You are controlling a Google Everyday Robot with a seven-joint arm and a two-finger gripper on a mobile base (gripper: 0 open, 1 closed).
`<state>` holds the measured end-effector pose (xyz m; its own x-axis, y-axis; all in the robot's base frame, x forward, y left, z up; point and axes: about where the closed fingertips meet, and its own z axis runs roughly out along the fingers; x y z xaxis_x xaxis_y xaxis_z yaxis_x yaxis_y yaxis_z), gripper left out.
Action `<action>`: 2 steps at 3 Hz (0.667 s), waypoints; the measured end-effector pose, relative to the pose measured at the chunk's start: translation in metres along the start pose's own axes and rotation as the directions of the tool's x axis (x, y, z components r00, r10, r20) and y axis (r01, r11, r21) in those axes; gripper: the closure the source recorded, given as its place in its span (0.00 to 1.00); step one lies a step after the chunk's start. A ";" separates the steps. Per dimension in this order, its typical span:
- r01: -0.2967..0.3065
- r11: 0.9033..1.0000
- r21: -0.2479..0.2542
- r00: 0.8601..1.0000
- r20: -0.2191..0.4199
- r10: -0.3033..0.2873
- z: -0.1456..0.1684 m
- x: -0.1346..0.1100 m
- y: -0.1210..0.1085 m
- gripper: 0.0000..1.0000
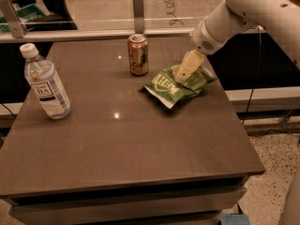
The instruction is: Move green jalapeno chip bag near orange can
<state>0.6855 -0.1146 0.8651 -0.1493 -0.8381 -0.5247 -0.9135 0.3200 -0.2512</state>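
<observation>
The green jalapeno chip bag (174, 86) lies on the brown table, just right of the orange can (138, 54), with a small gap between them. The can stands upright near the table's far edge. My gripper (183, 72) comes down from the white arm (243, 13) at the upper right, and its tip rests on the upper part of the bag. The bag's upper middle is partly hidden behind the gripper.
A clear plastic bottle with a white cap (44, 82) stands at the left of the table (140, 144). A glass rail with a metal post (138, 3) runs behind the table's far edge. The table's right edge is close to the bag.
</observation>
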 end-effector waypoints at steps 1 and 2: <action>-0.025 1.000 -0.001 1.000 0.007 0.025 -0.012 0.002 -0.003 0.00; -0.074 0.997 -0.032 0.997 0.025 0.074 -0.030 0.011 0.006 0.00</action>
<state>0.6672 -0.1355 0.8826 -0.2076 -0.8009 -0.5617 -0.9116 0.3666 -0.1859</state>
